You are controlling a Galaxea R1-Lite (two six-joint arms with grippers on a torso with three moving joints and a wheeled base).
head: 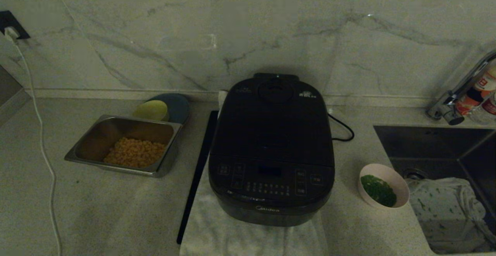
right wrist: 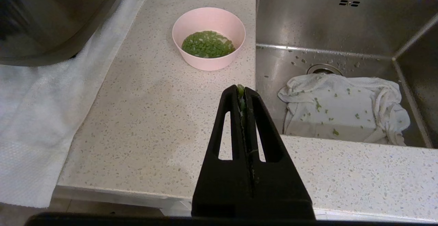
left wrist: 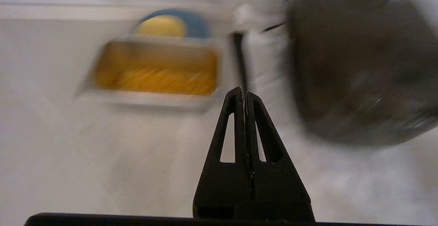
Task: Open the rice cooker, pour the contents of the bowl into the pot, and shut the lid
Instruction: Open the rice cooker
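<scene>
the bench (head: 97,209) is speckled pale stone running up to a marble wall, with a steel sink (head: 434,147) sunk into it on my right. a rumpled white cloth (right wrist: 345,108), flecked with green bits, lies in the sink. the rice cooker (head: 273,147) stands at the middle of the bench on a white towel (head: 217,225), its lid (head: 275,116) down flat, so the pot is hidden. on my left sits a steel tray (head: 83,149) holding yellow kernels (head: 135,153), and behind it a yellow-green bowl (head: 151,110) on a blue plate (head: 178,106). the bowl (head: 383,190), pale pink, stands between the cooker and the sink edge, apart from both, with the chopped greens (head: 379,190) heaped inside. my right gripper (right wrist: 241,90) hangs above the bench edge near that bowl, pressed together with a scrap of green caught at the tips. my left gripper (left wrist: 242,94) is also pressed together with nothing in it, facing the tray and the cooker.
</scene>
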